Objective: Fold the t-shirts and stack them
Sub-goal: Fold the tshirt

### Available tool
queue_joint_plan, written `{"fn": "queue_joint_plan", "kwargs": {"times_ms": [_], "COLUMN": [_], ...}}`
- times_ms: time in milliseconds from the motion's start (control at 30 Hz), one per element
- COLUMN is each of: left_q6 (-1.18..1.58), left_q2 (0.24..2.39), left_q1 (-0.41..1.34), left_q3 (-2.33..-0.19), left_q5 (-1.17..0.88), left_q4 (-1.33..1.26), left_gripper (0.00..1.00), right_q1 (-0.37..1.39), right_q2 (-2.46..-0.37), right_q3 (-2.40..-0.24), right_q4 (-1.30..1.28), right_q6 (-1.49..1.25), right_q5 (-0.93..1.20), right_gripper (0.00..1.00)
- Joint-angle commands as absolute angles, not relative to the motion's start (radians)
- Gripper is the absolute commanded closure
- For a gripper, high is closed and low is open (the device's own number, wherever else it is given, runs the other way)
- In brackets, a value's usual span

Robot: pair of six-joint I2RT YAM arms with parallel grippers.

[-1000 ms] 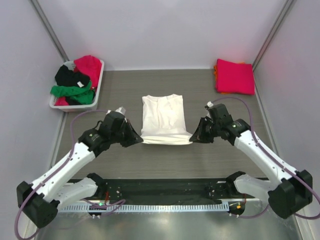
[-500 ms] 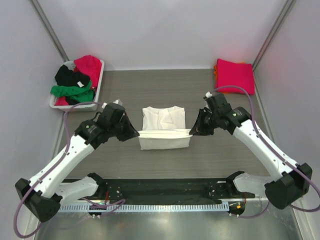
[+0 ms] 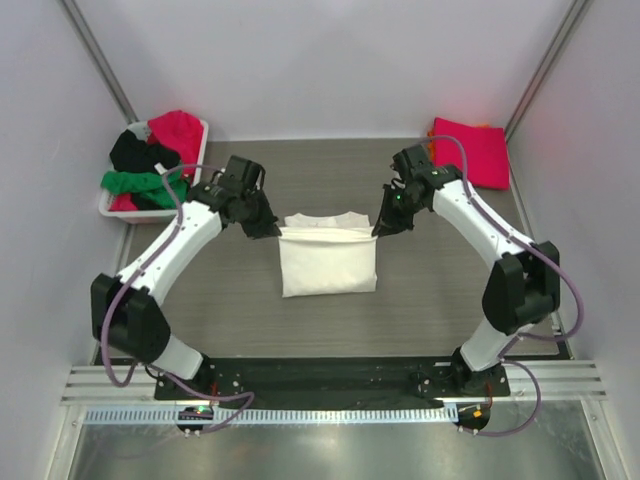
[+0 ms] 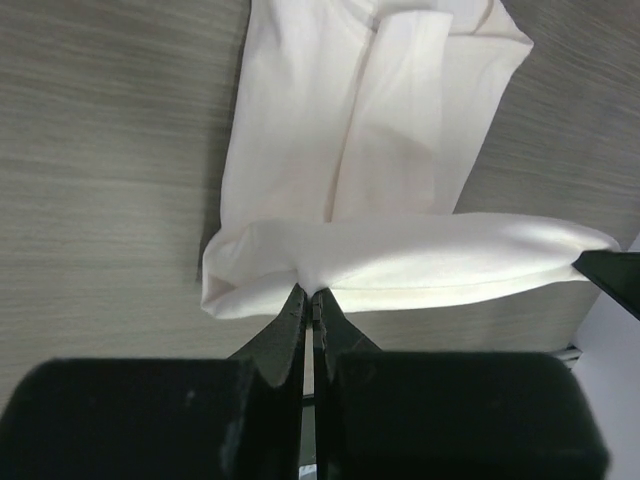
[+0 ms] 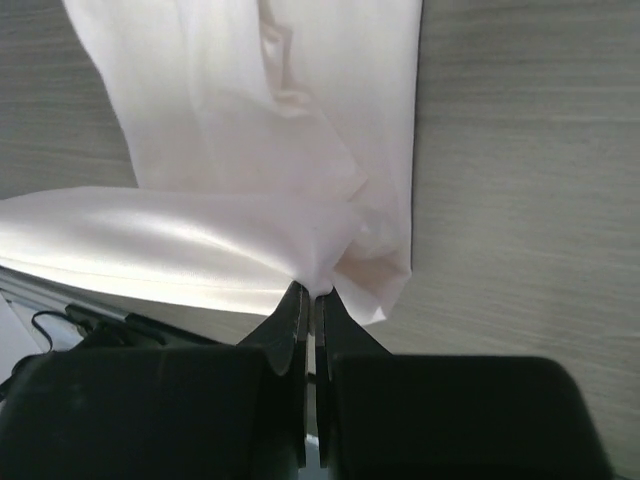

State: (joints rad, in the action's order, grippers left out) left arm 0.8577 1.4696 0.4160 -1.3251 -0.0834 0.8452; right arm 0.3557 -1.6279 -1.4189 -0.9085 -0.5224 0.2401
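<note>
Cream-white t-shirt point(image 3: 328, 258) lies mid-table, doubled over itself, with the collar end showing just beyond the fold. Chest print not visible. Left gripper point(image 4: 311, 305) is pinched tight on the fold's left corner and right gripper point(image 5: 308, 300) on the right corner; both have only cloth betw. the fingers. Pink t-shirt point(image 3: 470, 150) sits folded at far right; an orange one under it is barely seen. Basket point(image 3: 203, 135), far left, holds tangled black, green and red shirts, count unclear.
</note>
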Motion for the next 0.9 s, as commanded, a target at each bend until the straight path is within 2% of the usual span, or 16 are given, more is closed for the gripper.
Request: {"fn": "queue_joint_plan", "kwargs": {"times_ms": [0,300,567,667,733,767,800,833,867], "left_q6": [0.764,0.715,0.683,0.68,0.676,0.678,0.677,0.673,0.664], "left_q2": [1.581,1.92,2.11,2.158,2.178,2.192,2.224,2.25,2.273], "left_q1": [0.361,0.292,0.255,0.245,0.239,0.236,0.236,0.235,0.233], "left_q3": [-1.414,-1.64,-1.784,-1.822,-1.86,-1.887,-1.916,-1.954,-2.077], "left_q5": [-0.063,-0.11,-0.147,-0.153,-0.172,-0.187,-0.198,-0.205,-0.21], "left_q4": [0.851,0.841,0.842,0.836,0.825,0.819,0.821,0.836,0.915], "left_gripper": [0.98,0.98,0.96,0.92,0.83,0.79,0.61,0.54,0.51], "right_q1": [0.307,0.264,0.239,0.239,0.238,0.236,0.238,0.236,0.238], "right_q2": [-1.727,-2.043,-2.195,-2.229,-2.244,-2.253,-2.253,-2.253,-2.247], "right_q3": [-1.508,-1.777,-1.902,-1.921,-1.939,-1.944,-1.957,-1.963,-1.973], "right_q4": [-0.94,-0.928,-0.933,-0.93,-0.931,-0.933,-0.931,-0.933,-0.933], "right_q6": [-0.433,-0.397,-0.403,-0.407,-0.413,-0.416,-0.429,-0.436,-0.445], "right_q5": [0.182,0.225,0.235,0.233,0.23,0.226,0.218,0.213,0.209], "right_gripper": [0.99,0.99,0.99,0.99,0.97,0.92,0.82,0.67,0.36]}}
